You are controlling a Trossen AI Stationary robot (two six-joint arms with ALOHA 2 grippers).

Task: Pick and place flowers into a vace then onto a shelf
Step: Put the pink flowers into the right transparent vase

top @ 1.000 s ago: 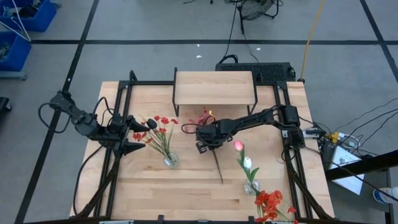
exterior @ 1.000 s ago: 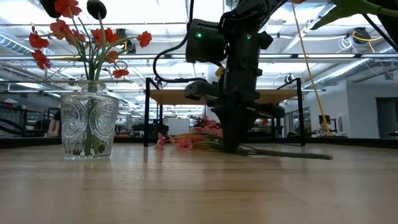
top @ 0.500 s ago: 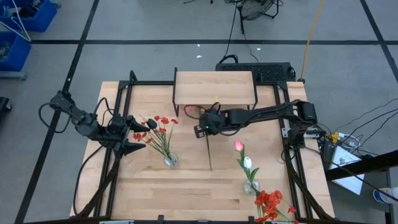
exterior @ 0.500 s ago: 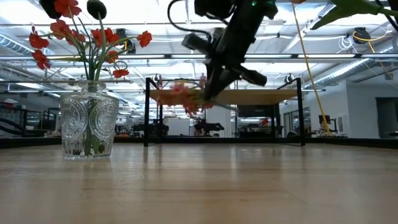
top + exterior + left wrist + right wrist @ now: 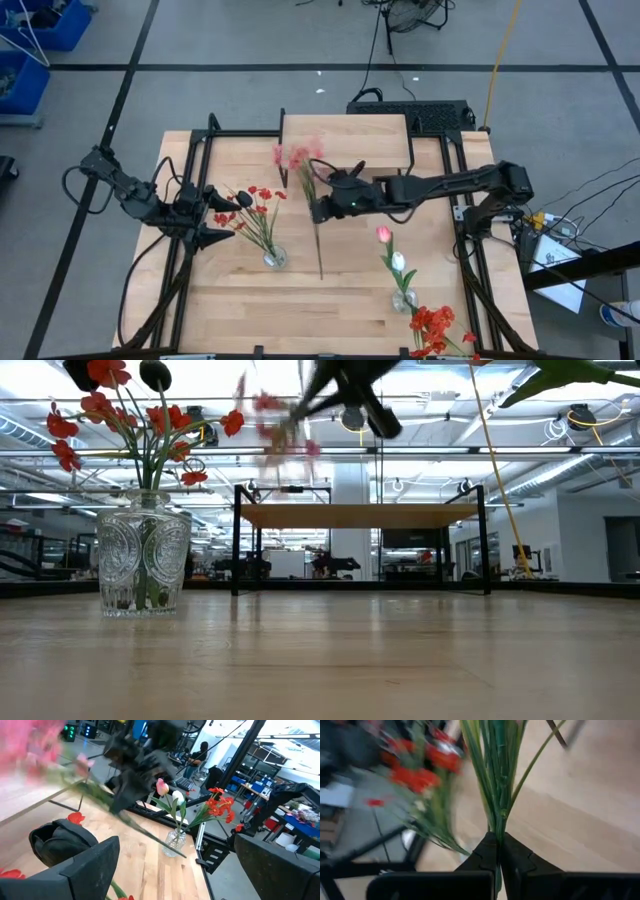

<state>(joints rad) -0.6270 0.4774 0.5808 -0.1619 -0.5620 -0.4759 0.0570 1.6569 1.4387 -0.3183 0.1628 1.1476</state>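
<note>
My right gripper [image 5: 318, 208] hangs above the table's middle, shut on a bunch of pink-blossomed flowers [image 5: 298, 156] with one long green stem [image 5: 319, 250]. In the low view the blurred blossoms [image 5: 280, 422] are high above the table. The shelf [image 5: 345, 140] stands at the far edge. A glass vase [image 5: 273, 257] holding red flowers [image 5: 100, 405] stands at the near left. My left gripper [image 5: 230, 216] waits open beside these flowers, nothing between its fingers [image 5: 90, 865]. My right gripper pinches the green stems [image 5: 498, 822] between its two fingers [image 5: 487, 851], just below where the leaves branch. The fingers come from the table's right, slanting down, across the stem. The flowers are lifted clear of the table, blossoms toward the shelf, the bare stem end toward the near edge.
A second small vase [image 5: 404, 298] with a pink and a white bud stands at the near right. Red flowers [image 5: 432, 325] in the same vase lean out by the near edge. Black frame rails [image 5: 190, 200] run along both table sides. A person [image 5: 200, 752] is in the room beyond.
My right gripper has risen from the table with the pink flowers and tipped from pointing steeply down to nearer level. The flowers have been lifted clear. Their blossoms have swung toward the shelf, and the stem end has moved toward the table's left.
</note>
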